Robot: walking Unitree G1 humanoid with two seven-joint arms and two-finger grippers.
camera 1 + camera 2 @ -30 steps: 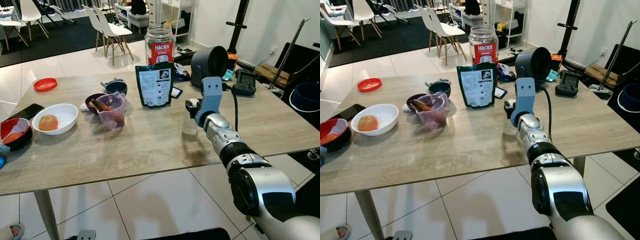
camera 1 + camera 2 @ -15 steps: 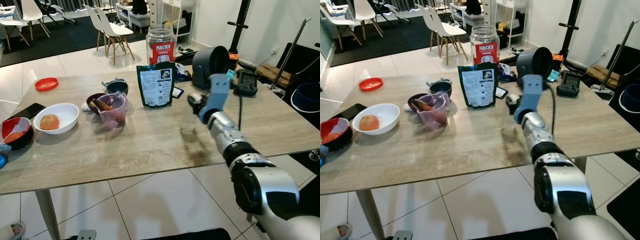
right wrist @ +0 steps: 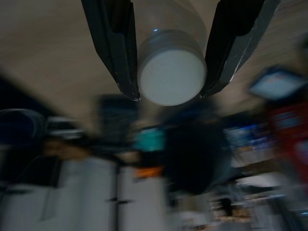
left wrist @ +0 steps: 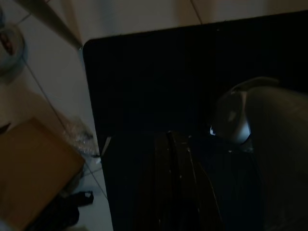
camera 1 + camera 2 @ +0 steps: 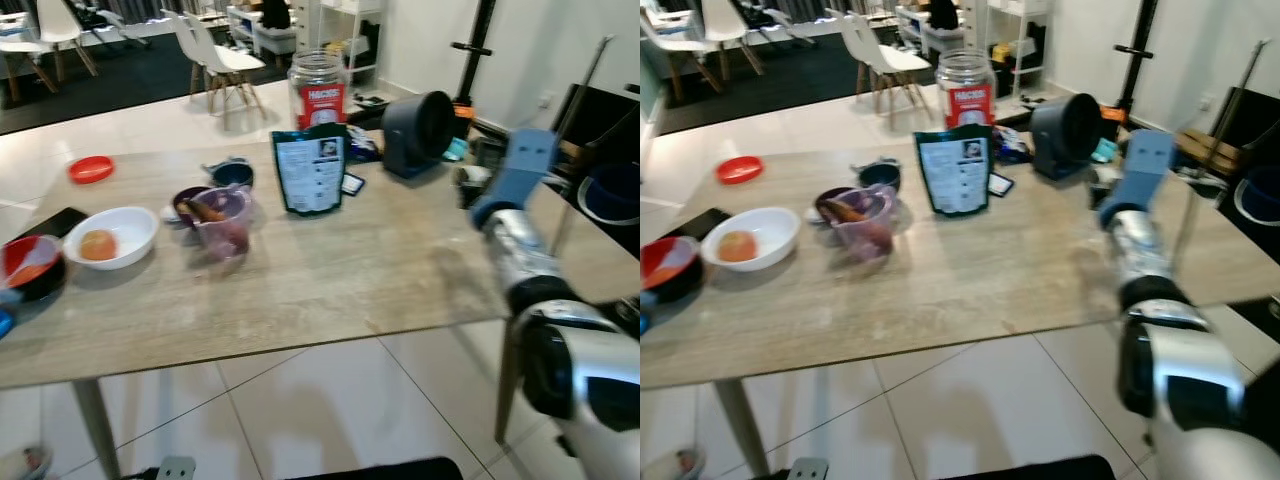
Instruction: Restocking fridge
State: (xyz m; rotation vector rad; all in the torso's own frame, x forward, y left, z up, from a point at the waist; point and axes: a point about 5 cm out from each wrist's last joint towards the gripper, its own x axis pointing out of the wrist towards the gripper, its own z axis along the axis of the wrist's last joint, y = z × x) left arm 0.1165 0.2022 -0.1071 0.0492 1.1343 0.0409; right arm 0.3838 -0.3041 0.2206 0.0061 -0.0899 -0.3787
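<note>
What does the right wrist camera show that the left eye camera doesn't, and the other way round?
Right wrist view: the two black fingers clamped on a clear bottle with a white cap, seen close up. Left eye view: the wooden table with a white bowl, a purple cup, a dark pouch and a candy jar. Shared: the right gripper, the tabletop and the blurred clutter beyond.

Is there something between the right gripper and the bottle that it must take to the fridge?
No. In the right wrist view the right gripper has its two black fingers on either side of the clear bottle, with nothing between them. No fridge can be seen from here.
</note>
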